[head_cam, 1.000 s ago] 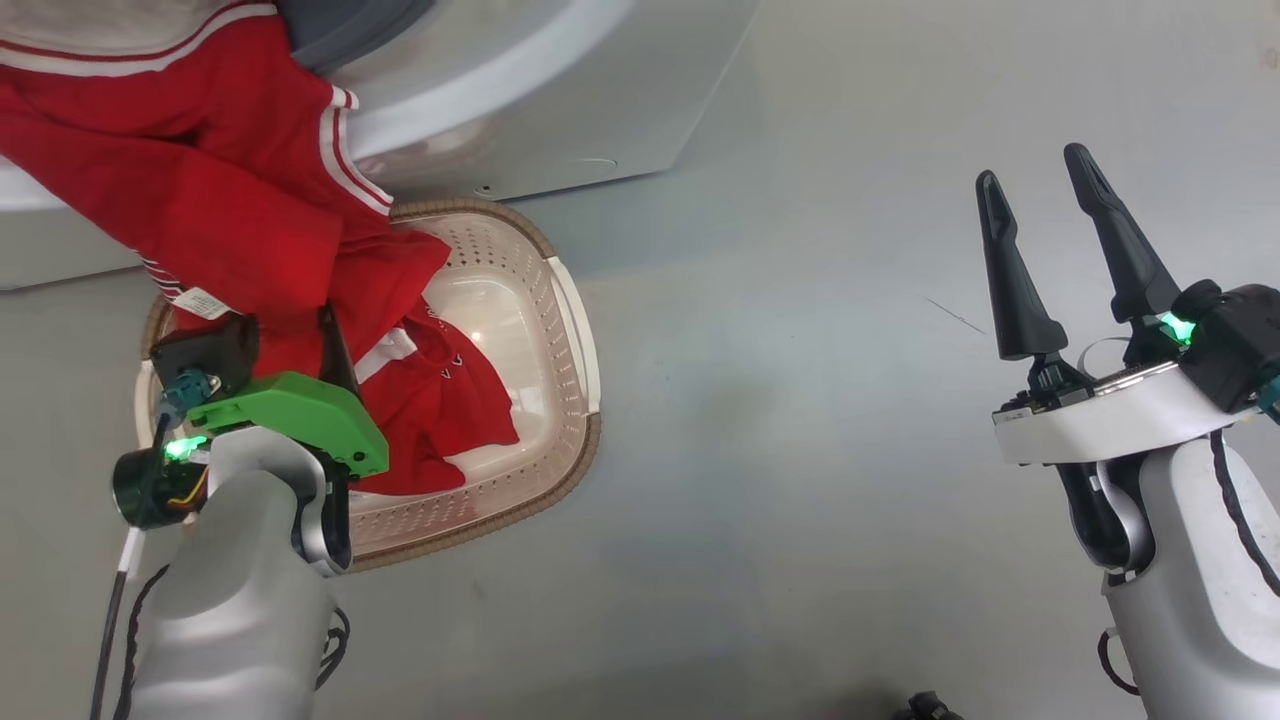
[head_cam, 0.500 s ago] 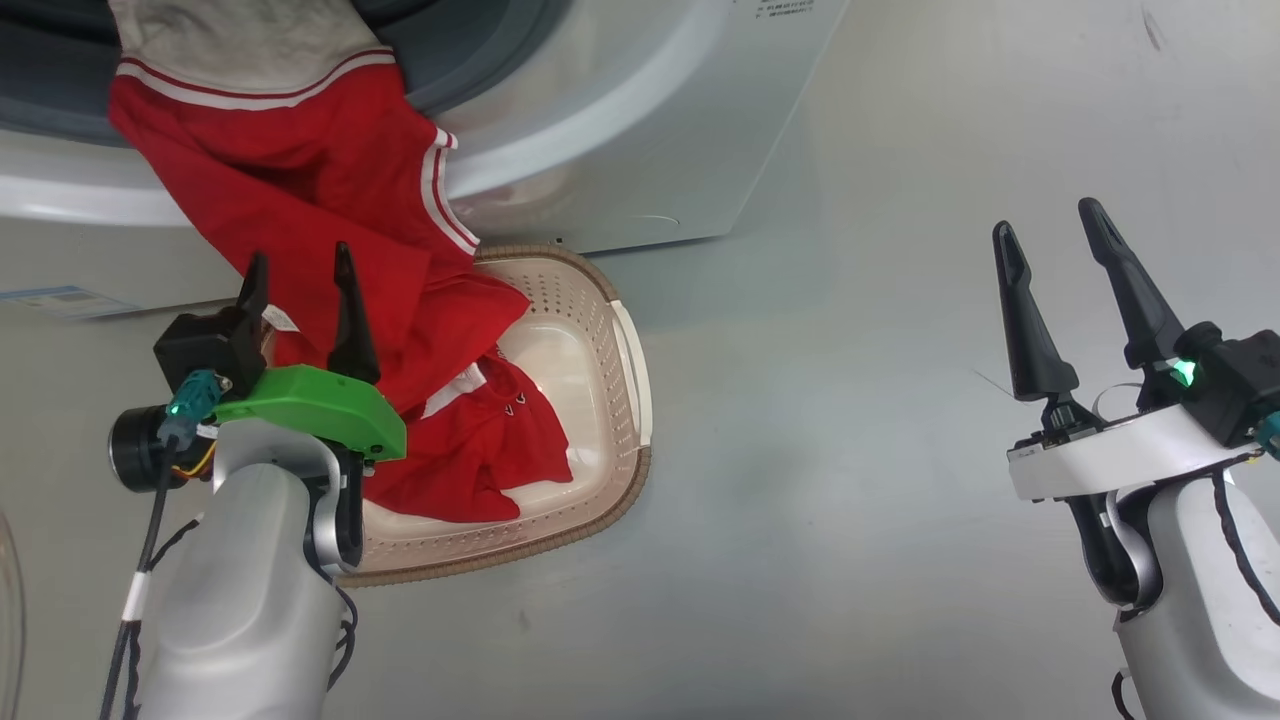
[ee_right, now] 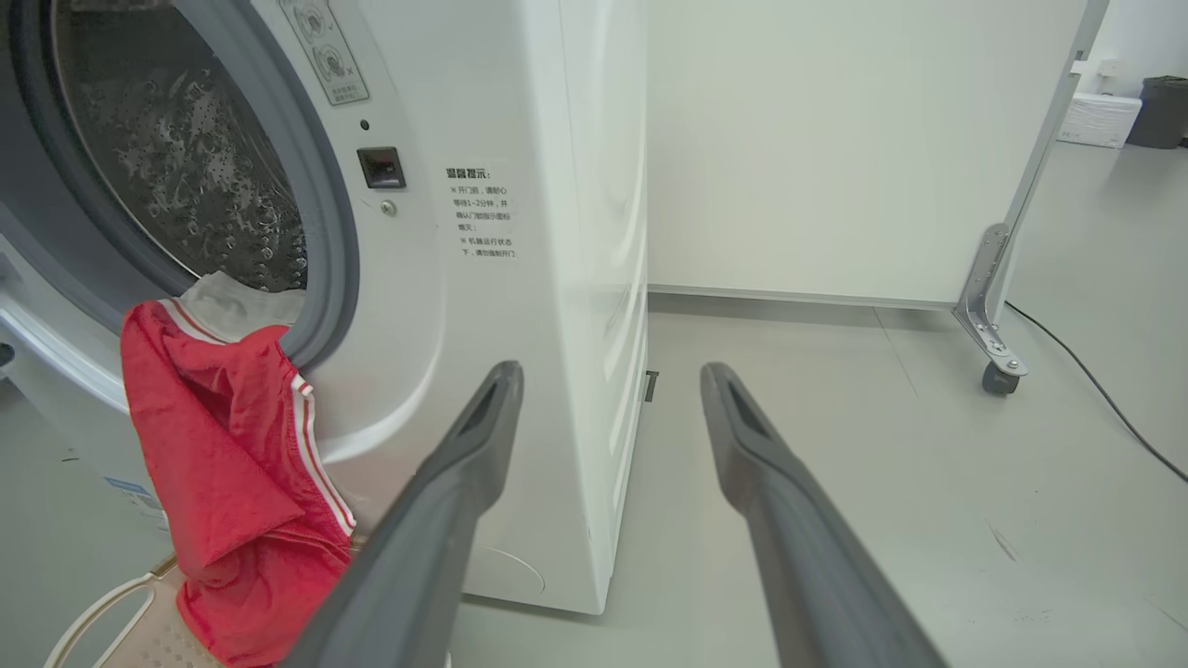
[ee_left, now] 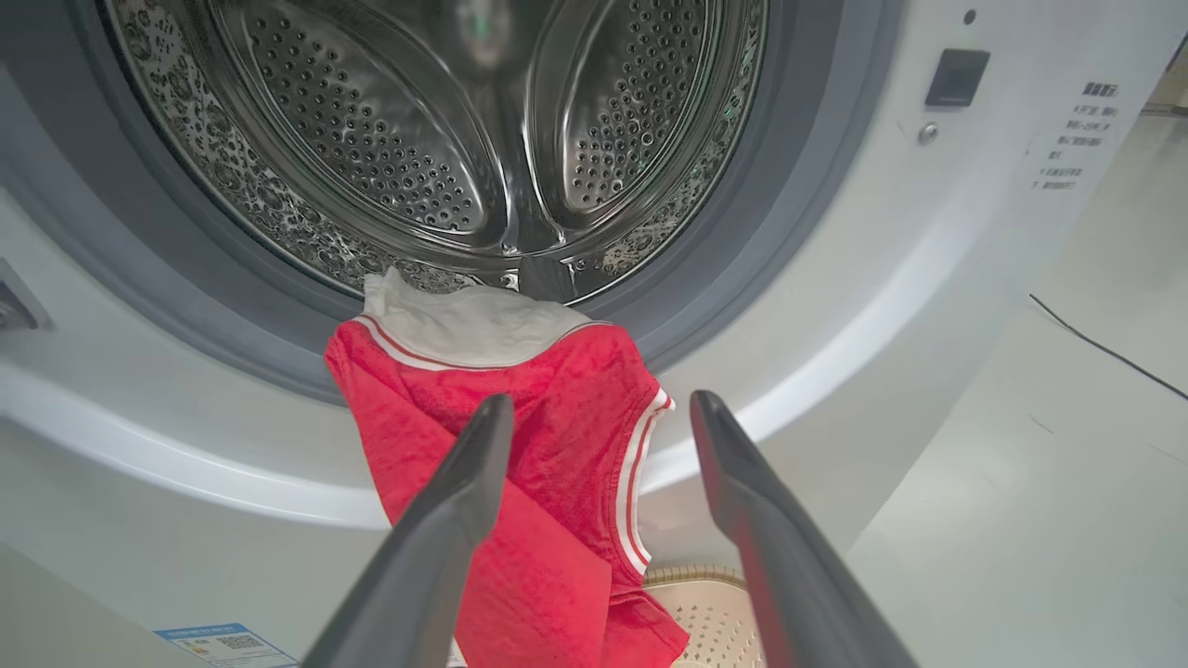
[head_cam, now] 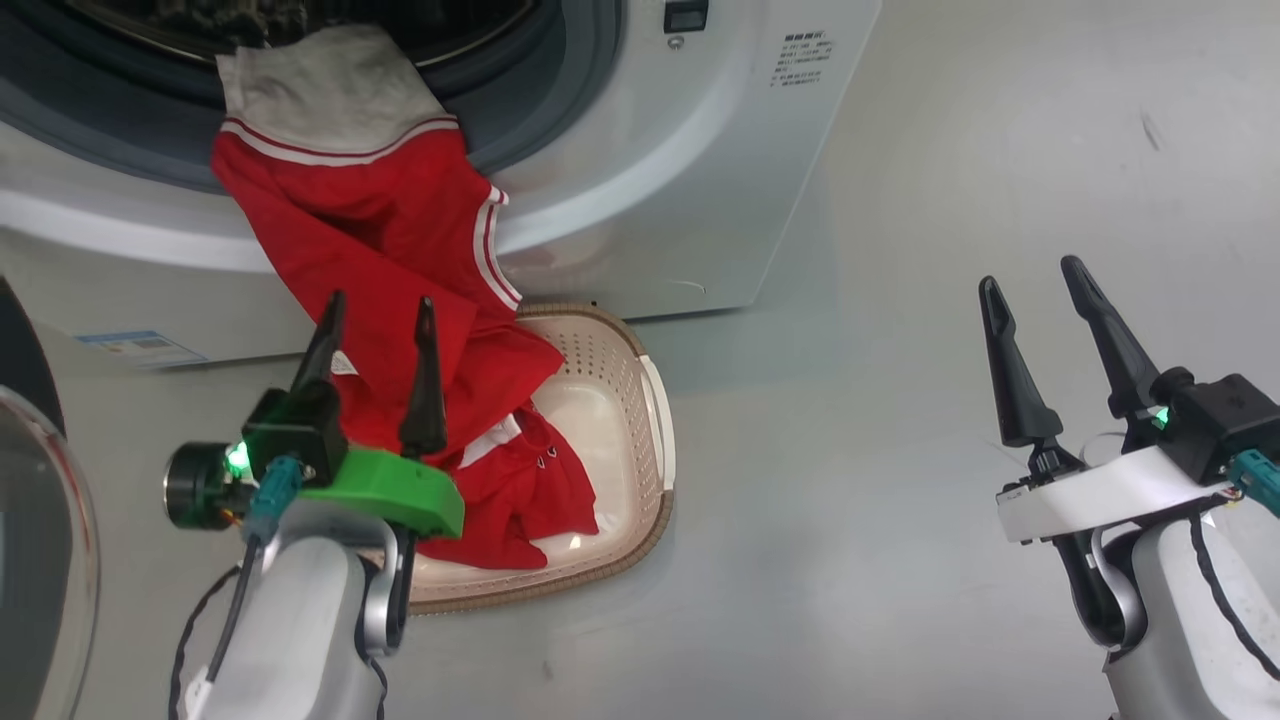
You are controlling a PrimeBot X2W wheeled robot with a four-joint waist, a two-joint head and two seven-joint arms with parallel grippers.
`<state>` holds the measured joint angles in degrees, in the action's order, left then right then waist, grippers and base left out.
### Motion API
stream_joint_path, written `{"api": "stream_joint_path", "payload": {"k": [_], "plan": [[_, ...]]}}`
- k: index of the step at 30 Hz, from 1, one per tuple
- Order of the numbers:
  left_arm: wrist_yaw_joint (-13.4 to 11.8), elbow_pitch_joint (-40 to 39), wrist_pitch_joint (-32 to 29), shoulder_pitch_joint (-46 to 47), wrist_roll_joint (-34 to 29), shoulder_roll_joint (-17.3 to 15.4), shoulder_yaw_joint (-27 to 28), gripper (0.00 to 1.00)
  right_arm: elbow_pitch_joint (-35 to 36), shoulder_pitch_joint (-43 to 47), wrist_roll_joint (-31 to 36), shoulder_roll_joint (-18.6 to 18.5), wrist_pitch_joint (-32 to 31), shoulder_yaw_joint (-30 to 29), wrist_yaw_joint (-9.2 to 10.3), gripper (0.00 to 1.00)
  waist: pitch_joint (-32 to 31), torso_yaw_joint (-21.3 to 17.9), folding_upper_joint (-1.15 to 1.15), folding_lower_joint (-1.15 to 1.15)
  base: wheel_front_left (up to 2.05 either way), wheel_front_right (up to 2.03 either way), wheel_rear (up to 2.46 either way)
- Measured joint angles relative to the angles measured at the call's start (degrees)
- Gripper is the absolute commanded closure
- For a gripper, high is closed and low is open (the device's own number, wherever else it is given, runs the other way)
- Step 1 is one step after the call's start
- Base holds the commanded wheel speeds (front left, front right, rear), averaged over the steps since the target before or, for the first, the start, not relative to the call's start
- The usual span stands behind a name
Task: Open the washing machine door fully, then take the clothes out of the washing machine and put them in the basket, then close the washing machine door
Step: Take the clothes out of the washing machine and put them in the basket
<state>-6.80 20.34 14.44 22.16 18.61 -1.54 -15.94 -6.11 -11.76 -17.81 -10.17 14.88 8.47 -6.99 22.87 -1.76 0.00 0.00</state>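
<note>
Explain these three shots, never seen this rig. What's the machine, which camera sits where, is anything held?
It is a wheeled robot with two arms, each ending in two long dark fingers. The wide shot comes from its head, looking down: left gripper at lower left, right gripper at lower right. The other two come from cameras on each wrist, looking along that arm's fingers. On the floor stand a white washing machine, its door swung open, and a cream basket. Red clothes hang from the drum opening down into the basket. Both grippers are open and hold nothing.
</note>
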Motion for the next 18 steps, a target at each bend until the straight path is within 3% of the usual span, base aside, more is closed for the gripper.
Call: {"api": "stream_joint_path", "payload": {"k": [18], "plan": [[0.00,-6.46,0.00,-12.98,-2.14,-0.21,1.89,0.00,-2.14,6.39,0.86,2.53,0.00,-0.62,0.18,0.00,-9.19,0.89,0.00,0.00,0.00,0.00,0.00]]}}
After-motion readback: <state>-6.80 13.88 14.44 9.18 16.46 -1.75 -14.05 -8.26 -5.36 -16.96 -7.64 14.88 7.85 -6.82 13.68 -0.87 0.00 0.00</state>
